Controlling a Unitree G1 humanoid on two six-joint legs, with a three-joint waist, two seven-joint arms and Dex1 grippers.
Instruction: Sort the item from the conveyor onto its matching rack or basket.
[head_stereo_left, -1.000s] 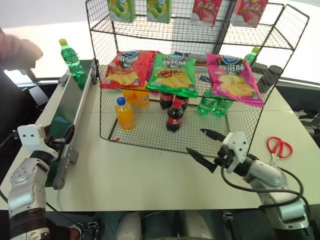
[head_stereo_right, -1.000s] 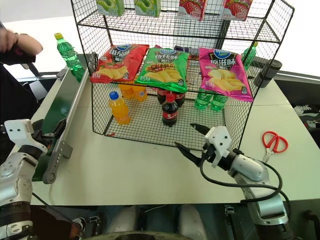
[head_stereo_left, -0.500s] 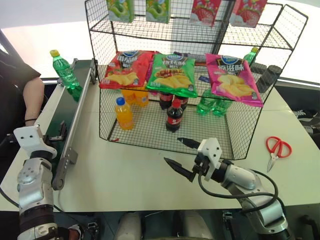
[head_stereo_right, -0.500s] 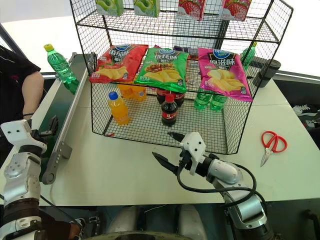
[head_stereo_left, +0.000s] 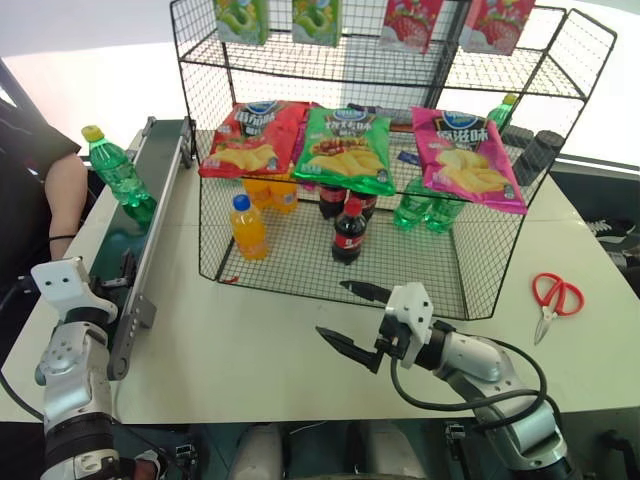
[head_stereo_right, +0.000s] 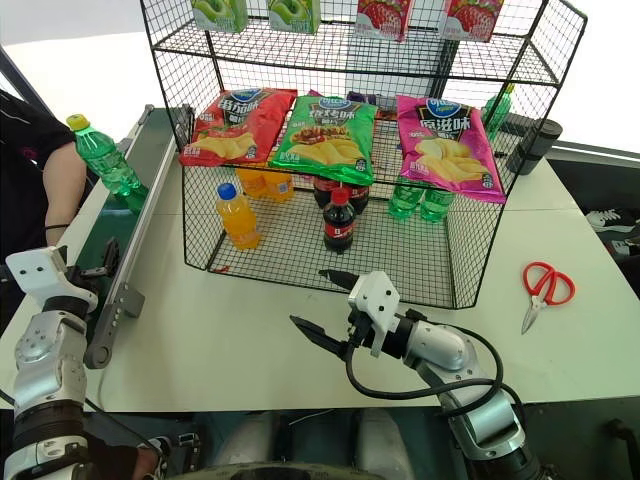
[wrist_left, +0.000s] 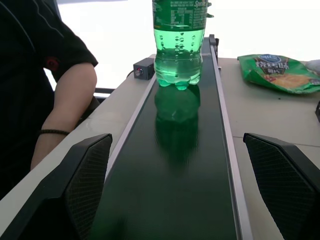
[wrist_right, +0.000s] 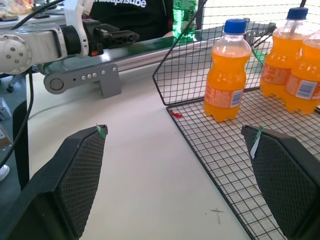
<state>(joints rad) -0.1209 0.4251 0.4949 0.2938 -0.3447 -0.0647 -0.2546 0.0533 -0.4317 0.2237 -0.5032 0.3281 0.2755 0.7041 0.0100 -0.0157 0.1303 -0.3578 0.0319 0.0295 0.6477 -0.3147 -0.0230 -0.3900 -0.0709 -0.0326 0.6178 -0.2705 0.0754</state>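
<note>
Standing upright on the conveyor (head_stereo_left: 140, 240), the green bottle (head_stereo_left: 116, 177) with its yellow cap sits toward the belt's far part, beside a person's arm (head_stereo_left: 66, 205). The left gripper (wrist_left: 190, 185) hangs over the belt's near end, its fingers (wrist_left: 82, 175) spread wide and empty, the bottle well ahead between them. The right gripper (head_stereo_left: 350, 318) hovers above the white table (head_stereo_left: 240, 350) just in front of the black wire rack (head_stereo_left: 480, 250), fingers released too, holding nothing. Inside the rack stand orange bottles (head_stereo_left: 248, 227), cola bottles (head_stereo_left: 347, 231) and other green bottles (head_stereo_left: 420, 210), with chip bags (head_stereo_left: 346, 150) on the shelf above. Red scissors (head_stereo_left: 550, 300) lie on the table to the right.
</note>
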